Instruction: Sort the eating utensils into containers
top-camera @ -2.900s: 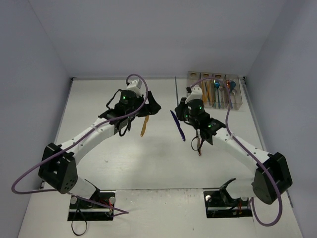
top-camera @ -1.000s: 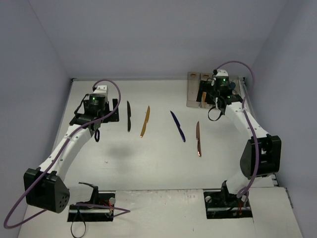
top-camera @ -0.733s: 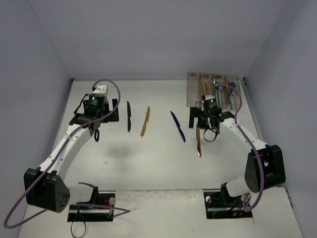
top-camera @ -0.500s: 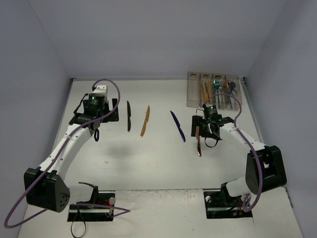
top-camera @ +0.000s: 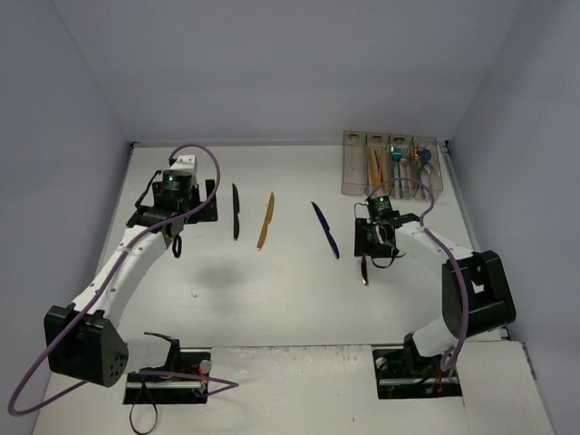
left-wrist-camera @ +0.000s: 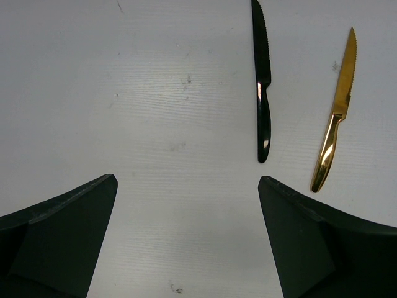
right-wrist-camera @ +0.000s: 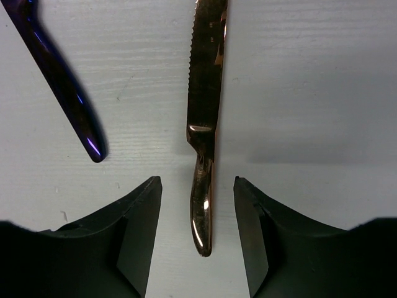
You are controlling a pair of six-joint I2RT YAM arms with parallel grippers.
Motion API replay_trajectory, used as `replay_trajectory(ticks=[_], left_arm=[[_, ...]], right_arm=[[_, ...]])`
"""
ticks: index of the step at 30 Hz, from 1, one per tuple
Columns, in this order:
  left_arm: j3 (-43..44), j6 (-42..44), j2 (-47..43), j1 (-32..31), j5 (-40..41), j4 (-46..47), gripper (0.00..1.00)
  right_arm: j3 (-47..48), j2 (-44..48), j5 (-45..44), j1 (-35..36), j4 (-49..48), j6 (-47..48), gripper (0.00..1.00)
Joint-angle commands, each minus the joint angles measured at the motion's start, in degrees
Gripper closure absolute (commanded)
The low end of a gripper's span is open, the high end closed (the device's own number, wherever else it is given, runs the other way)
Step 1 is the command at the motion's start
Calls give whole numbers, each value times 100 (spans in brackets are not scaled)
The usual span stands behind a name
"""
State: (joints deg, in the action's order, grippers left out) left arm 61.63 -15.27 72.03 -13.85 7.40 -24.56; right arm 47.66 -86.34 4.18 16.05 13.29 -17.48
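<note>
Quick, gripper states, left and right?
Left gripper: open, holding nothing.
Right gripper: open, straddling the handle of the copper knife, not clamped on it.

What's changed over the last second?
The right tool swung back from the containers and came down over the copper knife; its jaws now straddle the handle without touching it. Nothing was taken or let go. The left tool stayed put, open; the black knife, gold knife and purple knife haven't moved.
</note>
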Motion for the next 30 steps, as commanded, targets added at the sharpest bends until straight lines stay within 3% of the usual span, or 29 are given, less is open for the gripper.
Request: replay_trajectory(ticks=[1, 11, 21, 26, 30], left_arm=[[306, -73, -37, 31, -10, 127, 3], [315, -64, -13, 23, -2, 118, 3], [329, -55, -5, 31, 11, 100, 3], [337, -49, -20, 31, 23, 98, 3], [336, -41, -26, 31, 35, 83, 2]], right_arm=[[104, -123, -85, -23, -107, 10, 53], [200, -430, -252, -14, -115, -81, 57], [209, -753, -313, 56, -107, -154, 77], [259, -935, -307, 104, -105, -186, 98], [436, -762, -286, 136, -98, -123, 100]])
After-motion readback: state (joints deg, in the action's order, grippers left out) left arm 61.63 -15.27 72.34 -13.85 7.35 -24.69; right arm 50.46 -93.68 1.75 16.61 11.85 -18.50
